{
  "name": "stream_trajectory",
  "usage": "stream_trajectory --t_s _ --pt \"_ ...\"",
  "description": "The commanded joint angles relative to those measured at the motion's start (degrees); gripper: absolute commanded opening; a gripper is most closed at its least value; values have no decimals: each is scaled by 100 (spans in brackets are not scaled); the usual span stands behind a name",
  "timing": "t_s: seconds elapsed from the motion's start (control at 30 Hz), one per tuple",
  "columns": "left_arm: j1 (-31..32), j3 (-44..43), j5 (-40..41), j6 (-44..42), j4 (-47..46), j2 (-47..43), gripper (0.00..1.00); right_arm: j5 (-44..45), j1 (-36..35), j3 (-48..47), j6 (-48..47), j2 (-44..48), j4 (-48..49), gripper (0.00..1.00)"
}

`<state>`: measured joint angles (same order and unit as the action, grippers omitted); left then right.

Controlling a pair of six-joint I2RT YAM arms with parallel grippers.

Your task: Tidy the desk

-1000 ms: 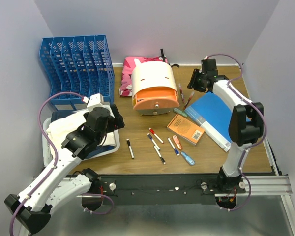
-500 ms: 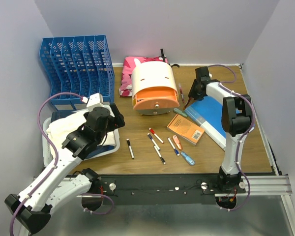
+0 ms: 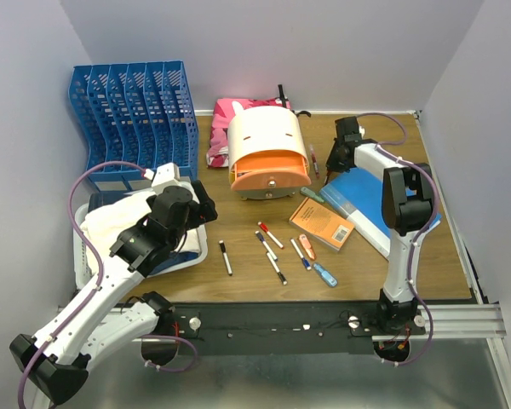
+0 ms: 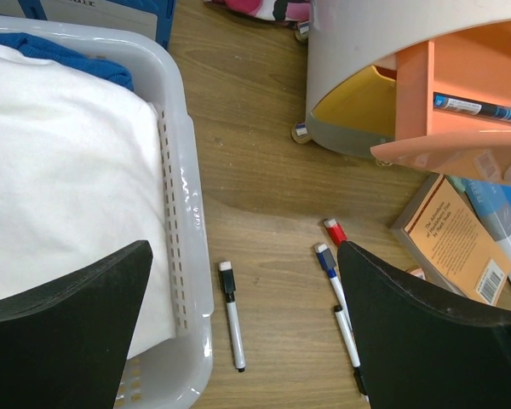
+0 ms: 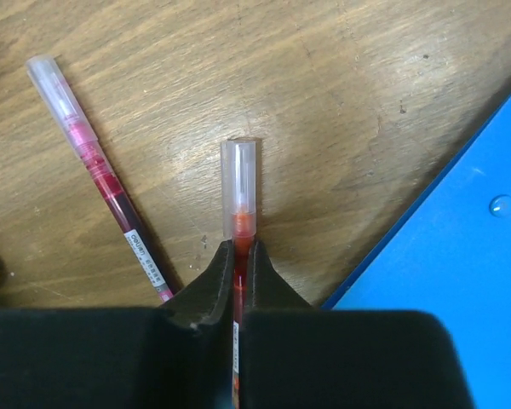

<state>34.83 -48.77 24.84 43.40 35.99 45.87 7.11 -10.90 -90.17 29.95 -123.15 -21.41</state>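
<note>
**Hidden and cropped**

Cannot follow the red pen [image 5: 239,183] past the right gripper [image 5: 239,251], clamped over its lower barrel; cannot read the label on the pink pen [image 5: 98,166]; lose the blue folder [image 5: 443,256] at the frame edge; glimpse only part of the orange book [image 4: 456,239] behind a finger [image 4: 426,332] of the left gripper [image 4: 244,256].

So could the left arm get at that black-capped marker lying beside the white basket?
Probably yes. The left end effector hangs open high over the basket's edge, behind and to the left of the marker, which lies alone on bare desk beside the wall of the basket, with nothing over it. The wall is close, so one finger has little room.
</note>
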Motion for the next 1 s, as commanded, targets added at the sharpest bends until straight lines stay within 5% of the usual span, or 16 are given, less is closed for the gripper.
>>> stream_trajectory --t_s 0.0,0.57,0.67,0.9,0.97 --pt "-38 79 12 99 -136 -51 99 211 -36 -27 63 -227 23 6" --pt "-46 -229 -436 -217 -312 -8 99 -552 88 -878 -1208 1583 305 1" --pt "-46 -282 -497 -270 -399 10 99 -1429 88 -1344 -2146 1803 77 1" --pt "-46 -343 -647 -376 -540 72 99 -6108 44 -2381 -4488 1997 -864 1" --pt "-46 -343 -673 -376 -575 63 99 -6677 -79 -2653 -5118 1927 -1275 1"
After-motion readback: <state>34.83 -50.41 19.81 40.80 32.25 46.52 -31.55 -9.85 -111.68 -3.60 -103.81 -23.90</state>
